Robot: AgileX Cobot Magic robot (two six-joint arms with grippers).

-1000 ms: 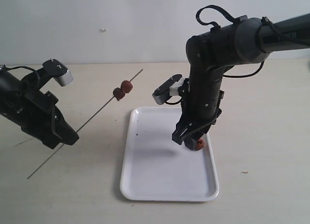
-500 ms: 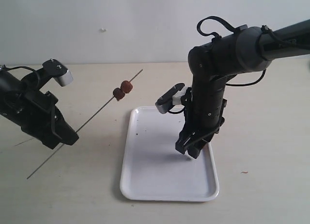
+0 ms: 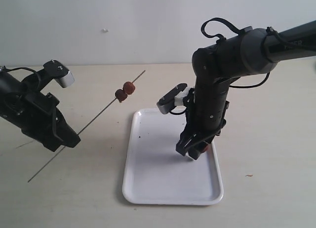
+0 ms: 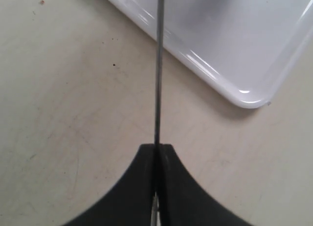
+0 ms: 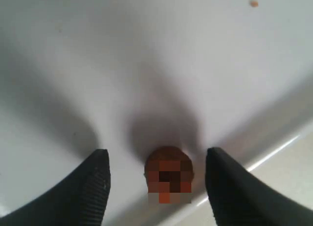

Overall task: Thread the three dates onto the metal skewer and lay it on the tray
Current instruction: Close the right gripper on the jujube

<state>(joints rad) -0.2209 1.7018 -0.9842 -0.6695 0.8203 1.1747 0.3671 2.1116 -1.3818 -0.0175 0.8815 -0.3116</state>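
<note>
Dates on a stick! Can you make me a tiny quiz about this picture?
1. How many dates sit on the skewer that the left pincer holds?
2. True or false: the right pincer is shut on the loose date.
3. The loose date lies: A on the tray, B on the skewer, C in the left pincer.
Key: 1. Two. 2. False: it is open, with a finger on each side of the date. 3. A.
</note>
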